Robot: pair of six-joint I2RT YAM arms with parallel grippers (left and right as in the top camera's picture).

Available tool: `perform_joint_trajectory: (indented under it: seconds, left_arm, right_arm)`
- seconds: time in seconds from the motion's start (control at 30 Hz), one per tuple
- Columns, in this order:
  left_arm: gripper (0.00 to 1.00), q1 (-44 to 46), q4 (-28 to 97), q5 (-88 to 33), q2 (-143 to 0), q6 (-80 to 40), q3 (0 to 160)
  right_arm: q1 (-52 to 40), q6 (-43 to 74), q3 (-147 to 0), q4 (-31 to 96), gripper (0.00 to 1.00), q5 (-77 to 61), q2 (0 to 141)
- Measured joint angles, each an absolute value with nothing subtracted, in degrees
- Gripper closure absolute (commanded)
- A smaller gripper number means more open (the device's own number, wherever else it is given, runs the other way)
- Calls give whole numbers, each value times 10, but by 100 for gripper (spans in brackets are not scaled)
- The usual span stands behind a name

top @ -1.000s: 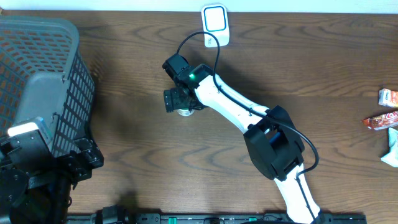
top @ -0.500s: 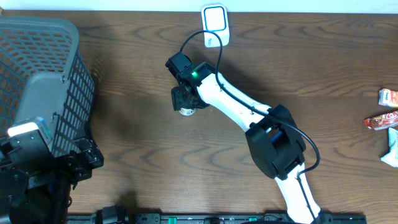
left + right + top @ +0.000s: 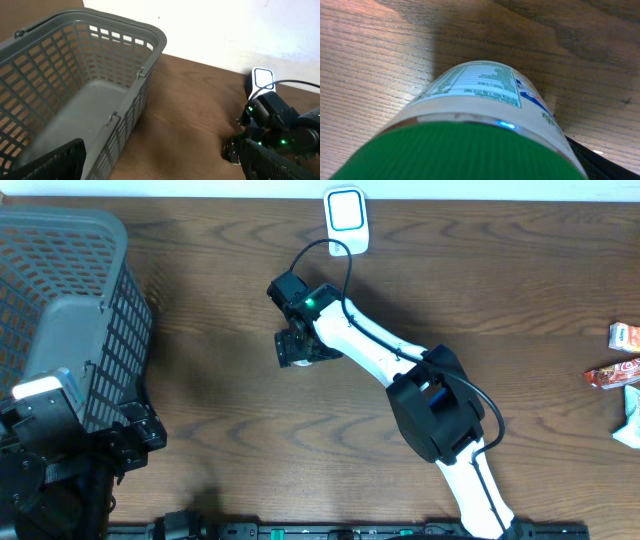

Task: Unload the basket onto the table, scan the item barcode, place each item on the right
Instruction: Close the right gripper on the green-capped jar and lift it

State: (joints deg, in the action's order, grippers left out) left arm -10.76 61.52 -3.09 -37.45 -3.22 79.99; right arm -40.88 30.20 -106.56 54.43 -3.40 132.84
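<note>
The jar (image 3: 472,97), pale-labelled with a ribbed green lid (image 3: 460,155) turned towards the right wrist camera and a nutrition panel on its side, is near the middle of the dark wooden table (image 3: 200,300), well short of the white scanner (image 3: 346,212) at the far edge.

We log right arm (image 3: 365,350): white links, black joints, green light (image 3: 311,304); right gripper (image 3: 298,348) black. Black cable (image 3: 325,243) at 12 o'clock; left arm (image 3: 50,450), 8 o'clock, black.
</note>
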Motion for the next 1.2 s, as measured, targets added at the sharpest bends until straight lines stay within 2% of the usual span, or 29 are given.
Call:
perform_joint_trajectory:
  seconds: [0.27,0.5,0.63,0.83,1.2]
  left_arm:
    - [2,-108,615,-31,-375,-32,800]
    - [2,-108,616,-31,-375,-32,800]
    - [2,-108,615,-31,-375,-32,800]
    - [2,-108,616,-31,-375,-32,800]
    - [2,-108,615,-31,-375,-32,800]
  right_arm:
    - [-407,300,-1076,561,35,-34,1329]
    - [-389,290,-1127,654,36,-59,1329]
    - [-363,261,-1152,701,37,-138,1329]
    - [-315,204,-1153,808,33,-235,1329]
    - [-279,154,-1134,886,34,-262,1329]
